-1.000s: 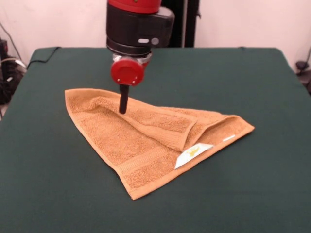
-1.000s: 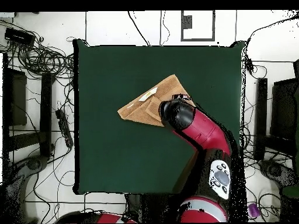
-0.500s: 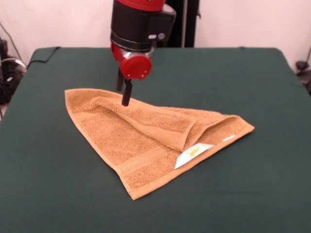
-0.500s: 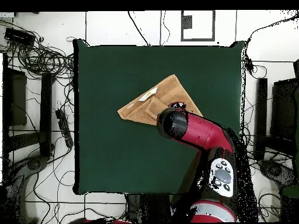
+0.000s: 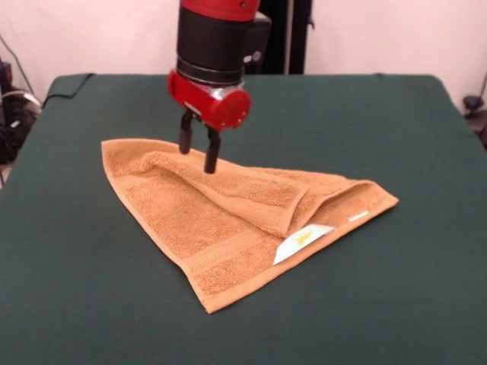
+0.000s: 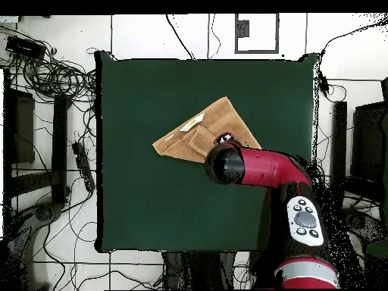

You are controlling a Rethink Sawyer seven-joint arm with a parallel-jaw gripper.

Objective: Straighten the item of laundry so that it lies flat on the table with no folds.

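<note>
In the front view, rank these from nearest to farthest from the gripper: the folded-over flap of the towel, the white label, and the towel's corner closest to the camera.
1. Folded-over flap, directly below the gripper.
2. White label, at the towel's right-hand edge.
3. Near corner, at the towel's front tip, farthest down the picture.

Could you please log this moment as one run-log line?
towel: folded, not flat | end effector: open, above towel's folded edge, holding nothing | table: towel only

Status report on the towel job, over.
Claw open, over towel's far edge. Towel folded over, label showing. Table otherwise bare.
</note>
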